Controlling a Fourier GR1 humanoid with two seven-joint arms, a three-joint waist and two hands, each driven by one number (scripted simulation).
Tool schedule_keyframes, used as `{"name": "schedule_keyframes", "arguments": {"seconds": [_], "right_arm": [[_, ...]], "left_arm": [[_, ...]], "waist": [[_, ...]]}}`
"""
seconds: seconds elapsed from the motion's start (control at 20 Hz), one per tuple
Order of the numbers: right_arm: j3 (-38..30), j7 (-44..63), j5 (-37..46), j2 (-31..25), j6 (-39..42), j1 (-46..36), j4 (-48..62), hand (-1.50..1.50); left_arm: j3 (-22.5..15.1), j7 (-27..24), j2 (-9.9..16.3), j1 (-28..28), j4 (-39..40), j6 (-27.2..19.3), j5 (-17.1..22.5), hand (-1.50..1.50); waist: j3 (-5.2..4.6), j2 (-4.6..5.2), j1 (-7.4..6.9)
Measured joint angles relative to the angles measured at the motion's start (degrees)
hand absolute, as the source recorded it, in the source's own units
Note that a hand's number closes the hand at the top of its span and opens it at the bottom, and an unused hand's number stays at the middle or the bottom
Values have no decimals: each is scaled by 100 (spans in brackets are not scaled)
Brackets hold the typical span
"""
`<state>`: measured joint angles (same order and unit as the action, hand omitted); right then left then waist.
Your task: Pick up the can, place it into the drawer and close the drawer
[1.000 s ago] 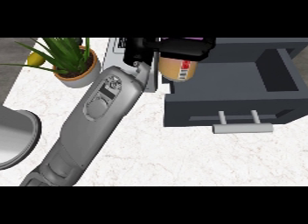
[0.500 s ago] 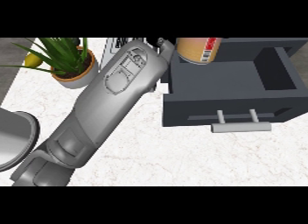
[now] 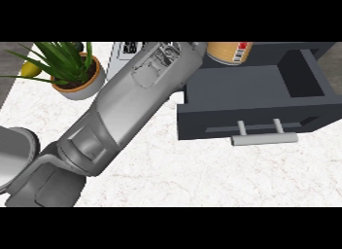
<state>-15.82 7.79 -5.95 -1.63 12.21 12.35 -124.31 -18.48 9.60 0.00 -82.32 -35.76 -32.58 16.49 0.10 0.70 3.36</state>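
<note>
The can point(image 3: 230, 51), tan with a red and white label, shows at the top edge, above the back left corner of the open dark grey drawer point(image 3: 253, 90). My left forearm point(image 3: 131, 112) stretches from the lower left up to the can. The left hand lies past the view's top edge, so only the wrist beside the can shows. The can stays at the wrist's end and looks carried. The drawer is pulled out, with its pale bar handle point(image 3: 264, 138) facing me. Only a black tip of my right hand shows, at the right edge.
A potted green plant point(image 3: 72, 73) stands at the back left, with a yellow fruit point(image 3: 30, 69) behind it. A grey round plate point(image 3: 5, 158) lies at the left edge. A white printed box point(image 3: 127, 52) sits behind the forearm.
The left arm has reached further away and to the right. It carried the can from the drawer's left side to over its back left corner, and the hand left the view.
</note>
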Motion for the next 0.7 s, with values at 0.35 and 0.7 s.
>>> {"name": "schedule_keyframes", "arguments": {"seconds": [0.35, 0.7], "right_arm": [[20, 24, 92, -41, -72, -203, 108, -150], [67, 30, 90, -73, -63, -395, 240, -150]], "left_arm": [[-340, -312, -1, -175, 625, -15, 508, 150], [-862, -620, -1, -193, 936, -309, 832, 150]], "waist": [[2, 20, 70], [5, 45, 183]]}}
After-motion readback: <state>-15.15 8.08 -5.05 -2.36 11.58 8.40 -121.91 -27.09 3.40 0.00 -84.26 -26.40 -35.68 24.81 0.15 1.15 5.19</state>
